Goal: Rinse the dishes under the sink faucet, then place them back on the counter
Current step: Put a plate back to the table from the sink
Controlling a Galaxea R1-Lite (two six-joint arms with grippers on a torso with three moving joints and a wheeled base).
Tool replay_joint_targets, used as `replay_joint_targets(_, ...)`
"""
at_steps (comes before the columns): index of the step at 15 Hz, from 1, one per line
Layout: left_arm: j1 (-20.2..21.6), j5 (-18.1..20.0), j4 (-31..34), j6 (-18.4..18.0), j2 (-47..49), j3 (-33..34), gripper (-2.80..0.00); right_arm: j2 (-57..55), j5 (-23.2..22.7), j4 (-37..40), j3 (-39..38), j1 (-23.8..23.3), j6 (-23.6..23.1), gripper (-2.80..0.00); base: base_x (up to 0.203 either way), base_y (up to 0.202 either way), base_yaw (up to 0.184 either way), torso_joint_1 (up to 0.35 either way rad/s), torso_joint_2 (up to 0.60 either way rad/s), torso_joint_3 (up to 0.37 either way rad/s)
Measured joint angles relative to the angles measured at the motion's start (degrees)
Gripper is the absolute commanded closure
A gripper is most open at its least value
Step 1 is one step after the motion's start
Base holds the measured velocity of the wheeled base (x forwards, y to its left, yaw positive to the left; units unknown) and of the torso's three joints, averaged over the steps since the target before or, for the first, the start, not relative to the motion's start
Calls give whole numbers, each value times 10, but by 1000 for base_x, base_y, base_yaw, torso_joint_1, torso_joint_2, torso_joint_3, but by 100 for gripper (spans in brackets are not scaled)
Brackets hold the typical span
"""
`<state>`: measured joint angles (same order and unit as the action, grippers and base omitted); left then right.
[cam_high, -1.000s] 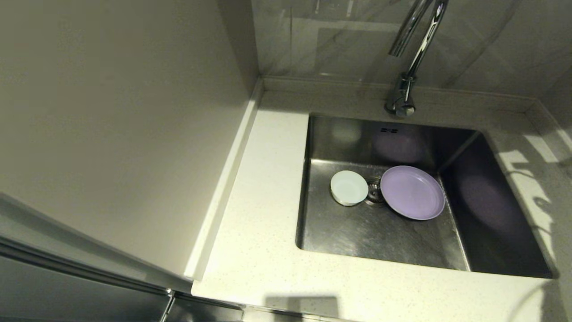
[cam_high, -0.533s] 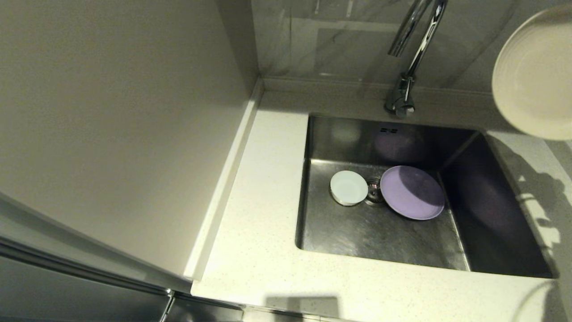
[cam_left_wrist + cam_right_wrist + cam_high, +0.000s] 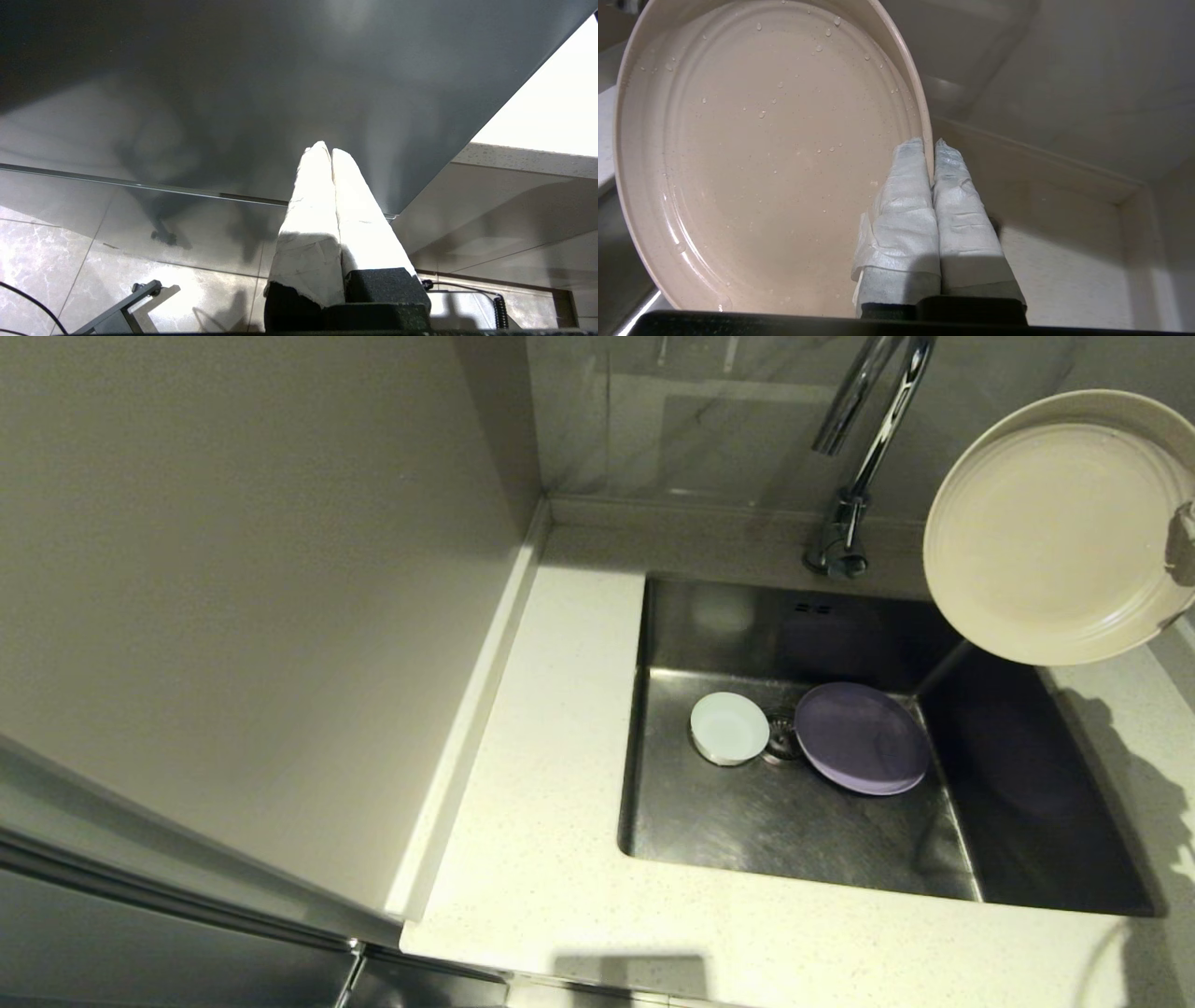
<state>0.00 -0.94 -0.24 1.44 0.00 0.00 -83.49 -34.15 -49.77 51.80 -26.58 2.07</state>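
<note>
My right gripper [image 3: 930, 142] is shut on the rim of the beige plate [image 3: 761, 158], which carries water drops. In the head view the beige plate [image 3: 1050, 527] hangs tilted in the air over the sink's back right corner, just right of the chrome faucet [image 3: 864, 439]; only a fingertip shows at the gripper [image 3: 1184, 543]. On the floor of the steel sink [image 3: 747, 821] the small white bowl [image 3: 729, 727] lies left of the drain and the lavender plate [image 3: 861, 737] right of it. My left gripper [image 3: 326, 149] is shut on nothing, low beside a dark cabinet front.
The speckled counter [image 3: 551, 784] runs along the sink's left and front sides, with a narrower strip on the right [image 3: 1130, 728]. A tall beige panel [image 3: 243, 579] stands at the left. A marble backsplash rises behind the faucet.
The beige plate came in from the right edge of the head view and moved left toward the faucet. Its shadow now falls on the lavender plate. The bowl and lavender plate stayed put.
</note>
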Motion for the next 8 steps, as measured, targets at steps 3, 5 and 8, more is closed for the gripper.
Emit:
replay_joint_targets(3,0,0,0,0,0,0,0,2,0,0,-50,16,-27,0,0,0,0,0,0,0)
replay_joint_targets(5,0,0,0,0,0,0,0,3,-1,-22,-51,21,-43,0,0,0,0,0,0,0)
replay_joint_targets(8,0,0,0,0,0,0,0,3,0,-53,6,32,-16,0,0,0,0,0,0,0)
